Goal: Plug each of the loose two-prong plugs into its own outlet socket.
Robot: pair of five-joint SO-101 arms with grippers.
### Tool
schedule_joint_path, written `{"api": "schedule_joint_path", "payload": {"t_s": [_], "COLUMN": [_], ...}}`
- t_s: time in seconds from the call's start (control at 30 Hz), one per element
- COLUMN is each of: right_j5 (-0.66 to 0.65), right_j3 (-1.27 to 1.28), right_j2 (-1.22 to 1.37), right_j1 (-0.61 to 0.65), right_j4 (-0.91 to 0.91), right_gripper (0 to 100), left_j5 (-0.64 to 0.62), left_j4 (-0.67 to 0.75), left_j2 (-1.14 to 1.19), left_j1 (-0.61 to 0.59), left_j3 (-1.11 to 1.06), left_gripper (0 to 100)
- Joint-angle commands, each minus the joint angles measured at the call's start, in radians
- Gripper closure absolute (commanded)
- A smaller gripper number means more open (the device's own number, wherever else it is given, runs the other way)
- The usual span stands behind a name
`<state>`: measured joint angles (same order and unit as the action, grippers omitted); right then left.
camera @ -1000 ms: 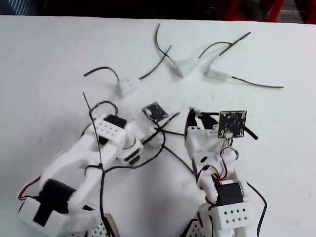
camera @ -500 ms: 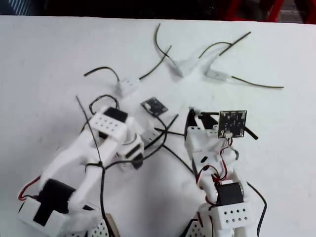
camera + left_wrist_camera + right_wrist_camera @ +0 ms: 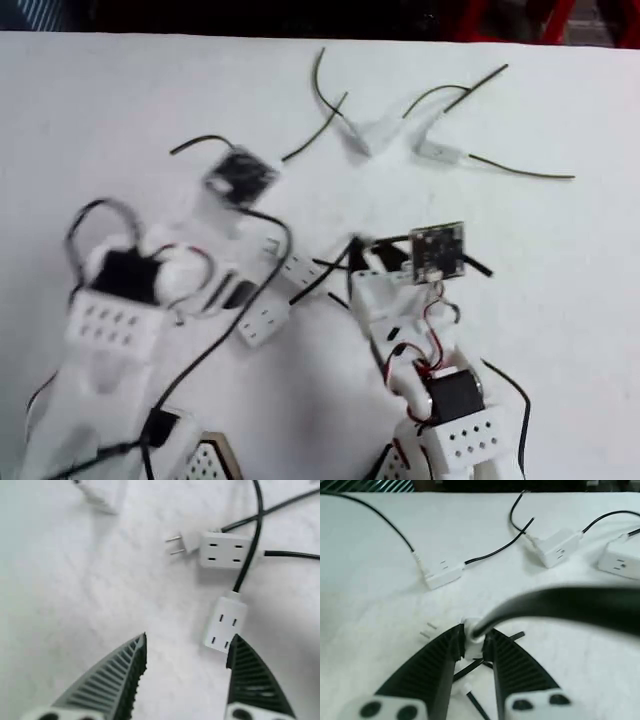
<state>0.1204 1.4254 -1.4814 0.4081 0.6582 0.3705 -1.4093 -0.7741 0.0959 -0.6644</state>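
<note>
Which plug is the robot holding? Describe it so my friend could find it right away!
Start at the white table and find the right gripper. Pinched in its dark ribbed jaws is a small white plug with a black cord curving out of it. The white socket blocks farther off lie loose on the table; this plug alone is gripped.
</note>
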Motion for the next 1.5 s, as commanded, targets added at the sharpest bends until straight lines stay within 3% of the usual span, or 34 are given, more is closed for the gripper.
{"api": "schedule_joint_path", "payload": {"t_s": [0.0,0.17,0.47,0.87,1.47], "right_j5": [-0.041,-0.091,-0.087,-0.083,-0.084], "right_j3": [-0.06,-0.057,-0.13,-0.272,-0.287], "right_j2": [0.005,0.007,0.26,0.727,0.866], "right_j1": [0.131,0.308,0.407,0.49,0.533], "right_j4": [0.054,0.081,0.036,-0.116,-0.189], "right_gripper": [98.1,98.2,98.2,98.2,98.2], "left_j5": [-0.011,-0.011,-0.114,-0.112,-0.109], "left_j4": [0.069,0.238,0.408,0.474,0.47], "left_j2": [-0.09,-0.142,-0.154,-0.156,-0.156], "left_j1": [-0.136,-0.309,-0.455,-0.463,-0.464], "left_j3": [-0.094,-0.307,-0.497,-0.566,-0.568], "left_gripper": [74,74,74,74,74]}}
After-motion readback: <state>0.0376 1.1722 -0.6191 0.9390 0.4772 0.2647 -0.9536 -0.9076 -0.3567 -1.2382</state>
